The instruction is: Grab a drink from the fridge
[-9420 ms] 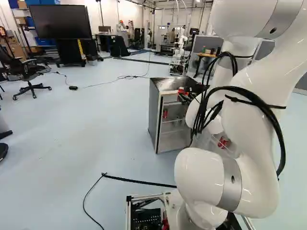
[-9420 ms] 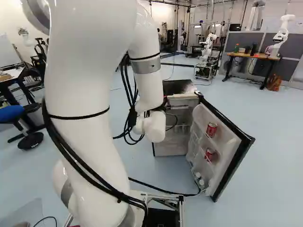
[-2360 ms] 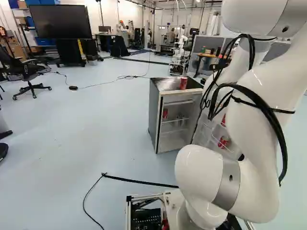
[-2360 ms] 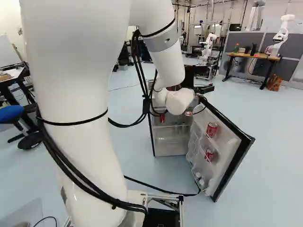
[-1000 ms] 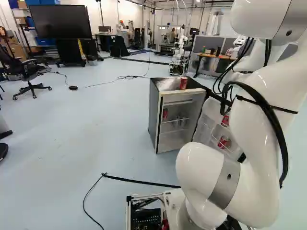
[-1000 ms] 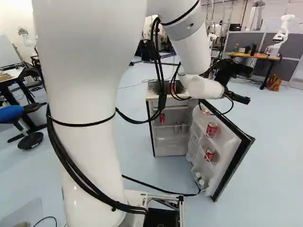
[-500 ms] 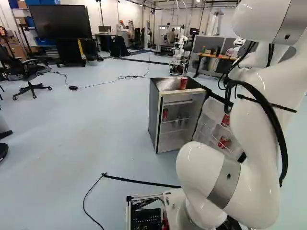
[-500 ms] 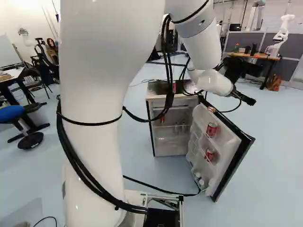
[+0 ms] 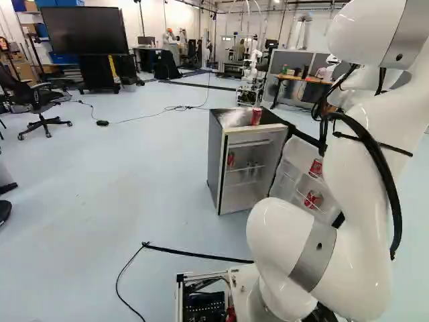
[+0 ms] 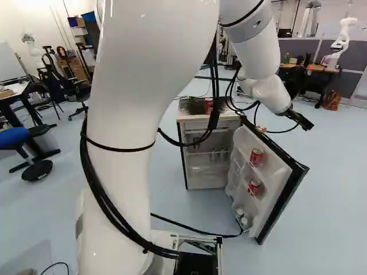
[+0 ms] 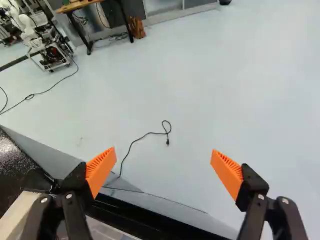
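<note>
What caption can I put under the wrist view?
Open gripper with orange pads apart, black cord lying on the floor ahead.

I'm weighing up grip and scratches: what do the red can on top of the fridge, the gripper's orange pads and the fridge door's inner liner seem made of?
Red can: probably thin metal, printed red, from its drink-can shape and paler top.
Orange pads: matt, ribbed; rubber or soft plastic, can't tell which.
Inner liner: likely moulded plastic, white and smooth.
</note>
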{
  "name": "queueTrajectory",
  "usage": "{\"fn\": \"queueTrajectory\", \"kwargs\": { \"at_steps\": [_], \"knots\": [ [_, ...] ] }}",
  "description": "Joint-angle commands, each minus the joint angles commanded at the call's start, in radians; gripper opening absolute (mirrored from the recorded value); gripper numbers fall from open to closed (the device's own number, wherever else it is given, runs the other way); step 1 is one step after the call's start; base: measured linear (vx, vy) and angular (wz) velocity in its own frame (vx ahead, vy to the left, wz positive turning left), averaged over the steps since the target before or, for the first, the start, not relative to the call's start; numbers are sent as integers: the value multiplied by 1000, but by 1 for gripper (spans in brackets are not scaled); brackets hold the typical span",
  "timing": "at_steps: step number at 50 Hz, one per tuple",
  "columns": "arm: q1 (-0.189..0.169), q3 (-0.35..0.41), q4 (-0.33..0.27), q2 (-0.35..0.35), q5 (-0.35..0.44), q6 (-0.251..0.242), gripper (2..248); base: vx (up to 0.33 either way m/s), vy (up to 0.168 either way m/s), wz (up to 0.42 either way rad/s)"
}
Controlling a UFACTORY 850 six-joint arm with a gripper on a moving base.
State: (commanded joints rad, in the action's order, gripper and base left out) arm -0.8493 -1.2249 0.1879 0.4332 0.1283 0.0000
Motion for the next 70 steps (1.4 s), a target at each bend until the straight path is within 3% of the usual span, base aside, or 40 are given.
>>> {"fn": "queueTrajectory", "kwargs": {
  "at_steps": [61,70],
  "knots": [
    [-57,-344,0,145,-632,0,247,0,0,0],
    [-63,-383,0,177,-668,0,247,0,0,0]
  ]
}}
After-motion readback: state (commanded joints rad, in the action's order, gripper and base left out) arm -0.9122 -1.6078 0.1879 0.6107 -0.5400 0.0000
